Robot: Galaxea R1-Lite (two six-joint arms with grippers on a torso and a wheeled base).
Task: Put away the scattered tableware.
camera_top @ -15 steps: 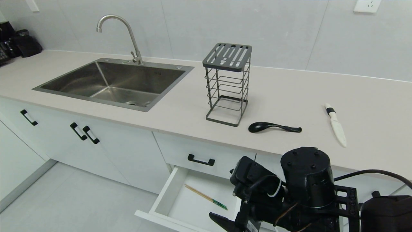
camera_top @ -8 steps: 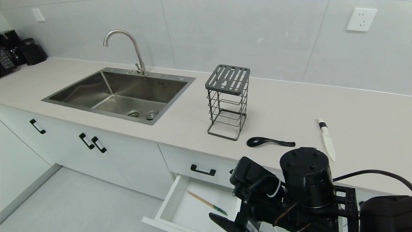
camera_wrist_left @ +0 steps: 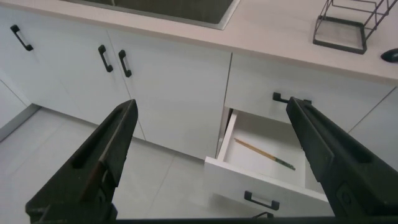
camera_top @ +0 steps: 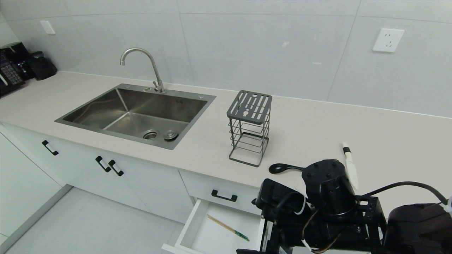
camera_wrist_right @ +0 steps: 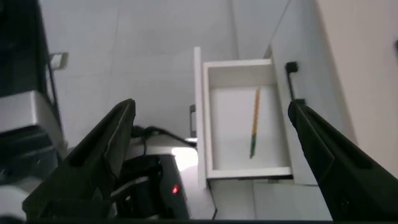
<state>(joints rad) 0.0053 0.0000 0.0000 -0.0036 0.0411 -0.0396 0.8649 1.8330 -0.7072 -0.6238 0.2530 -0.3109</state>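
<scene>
The right gripper (camera_wrist_right: 211,162) is hanging empty, fingers spread wide, over the open drawer (camera_wrist_right: 200,112) where chopsticks (camera_wrist_right: 254,121) are lying. The left gripper (camera_wrist_left: 208,165) is gaping empty too. On the counter (camera_top: 310,120) the spoon (camera_top: 279,168) is lying near the rack (camera_top: 249,128), with the knife (camera_top: 350,165) beyond. The spoon is looking light, stiff and probably slick, so pinching across its handle seems best.
</scene>
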